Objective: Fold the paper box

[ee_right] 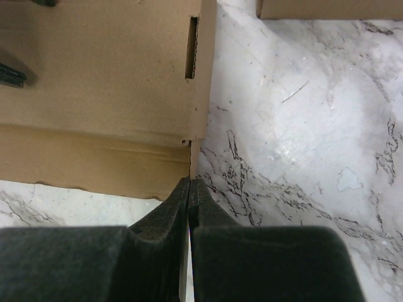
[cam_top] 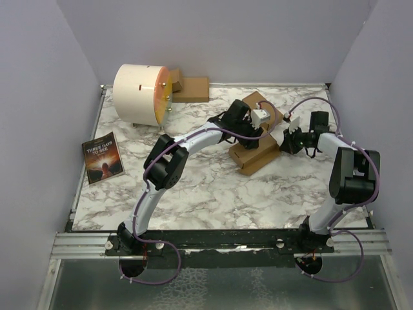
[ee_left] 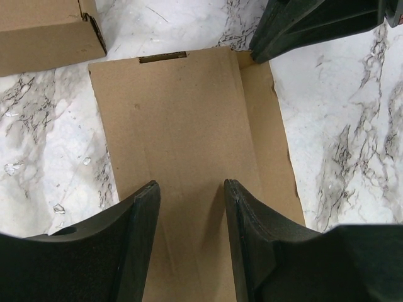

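Note:
The brown cardboard box (cam_top: 259, 150) lies partly folded on the marble table, right of centre. My left gripper (cam_top: 250, 126) hovers over it. In the left wrist view it (ee_left: 191, 185) is open and empty, jaws spread above the box's flat main panel (ee_left: 182, 126), which has a slot (ee_left: 162, 58) at its far edge. My right gripper (cam_top: 289, 139) is at the box's right side. In the right wrist view it (ee_right: 189, 182) is shut on a thin side flap (ee_right: 190, 160) seen edge-on at the corner of the panel (ee_right: 94, 75).
A white drum with an orange face (cam_top: 142, 93) stands at the back left, with a folded box (cam_top: 191, 89) beside it. Another box, just behind the one being folded, shows in the left wrist view (ee_left: 44, 31). A book (cam_top: 103, 157) lies at the left edge. Grey walls enclose the table.

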Tool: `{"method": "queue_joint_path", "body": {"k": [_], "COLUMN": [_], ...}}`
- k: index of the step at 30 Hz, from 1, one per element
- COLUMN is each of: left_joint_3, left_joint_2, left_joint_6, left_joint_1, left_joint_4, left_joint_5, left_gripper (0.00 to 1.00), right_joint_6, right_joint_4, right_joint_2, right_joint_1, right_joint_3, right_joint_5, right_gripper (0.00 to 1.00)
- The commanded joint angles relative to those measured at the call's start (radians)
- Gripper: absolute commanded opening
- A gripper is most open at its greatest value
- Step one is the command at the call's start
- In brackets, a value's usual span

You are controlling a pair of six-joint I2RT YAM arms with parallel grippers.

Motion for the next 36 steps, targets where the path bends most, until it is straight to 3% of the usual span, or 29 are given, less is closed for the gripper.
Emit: {"method": "queue_joint_path", "body": {"k": [1, 20, 22, 28, 36], "left_joint_3": [-0.039, -0.037, -0.036, -0.032, -0.031], "left_joint_2": [0.103, 0.103, 0.100, 0.080, -0.017], "left_joint_6": [0.006, -0.009, -0.017, -0.034, -0.140], "left_joint_1": [-0.029, -0.032, -0.030, -0.030, -0.019], "left_joint_4": [-0.170, -0.162, -0.156, -0.148, -0.039], "left_joint_5": [0.052, 0.043, 0.038, 0.017, -0.057], "left_gripper": [0.49, 0.50, 0.50, 0.53, 0.60], "right_joint_6": [0.007, 0.039, 0.040, 0.102, 0.120], "right_joint_4": [0.012, 0.001, -0.006, 0.004, -0.002], "right_joint_2": [-0.025, -0.002, -0.022, -0.065, -0.086], "right_joint_1": [0.016, 0.038, 0.037, -0.013, -0.087], "right_joint_3": [0.050, 0.065, 0.057, 0.046, 0.028], "right_joint_5": [-0.030, -0.018, -0.024, -0.095, -0.288], "right_gripper": [0.01, 0.02, 0.05, 0.33, 0.38]}}
